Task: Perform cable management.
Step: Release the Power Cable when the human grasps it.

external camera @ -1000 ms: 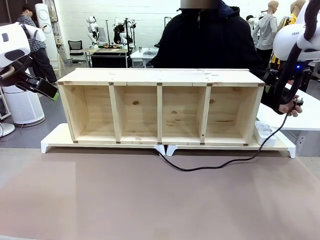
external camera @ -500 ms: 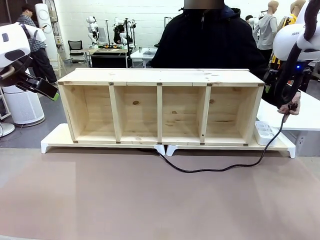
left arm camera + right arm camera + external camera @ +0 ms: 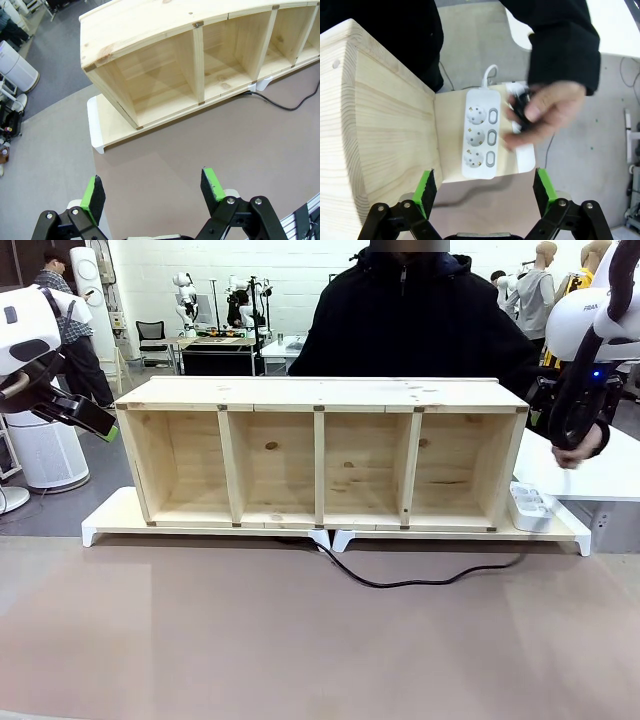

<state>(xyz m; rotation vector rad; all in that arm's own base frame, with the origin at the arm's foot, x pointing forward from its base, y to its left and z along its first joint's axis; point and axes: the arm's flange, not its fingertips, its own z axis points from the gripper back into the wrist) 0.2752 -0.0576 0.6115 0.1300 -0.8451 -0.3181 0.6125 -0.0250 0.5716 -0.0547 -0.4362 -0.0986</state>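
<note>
The cable [image 3: 400, 584] is a thin black cord lying in a shallow curve on the brown table in front of the wooden shelf [image 3: 320, 395]. Its left end runs under the shelf's white base [image 3: 110, 515], and its right part fades into a blur in front of that base. In the left wrist view the cable [image 3: 287, 106] curves at the far right. My left gripper [image 3: 153, 189] hangs open above the table, left of the shelf, also visible as the left gripper [image 3: 105, 430]. My right gripper [image 3: 484, 186] is open above the white power strip [image 3: 481, 132]. Beside the strip, the person's hand [image 3: 550, 107] holds something black and blurred.
The shelf has several open compartments facing me. The power strip [image 3: 530, 505] lies on the base at the shelf's right end. The person stands behind the shelf, with one hand [image 3: 580, 452] behind my right arm's black hose. A white table stands at the far right.
The person's hand moved toward the strip. The cable stretch that climbed to the hand is now blurred by motion, and the loop on the table lies flatter. Both arms stayed still.
</note>
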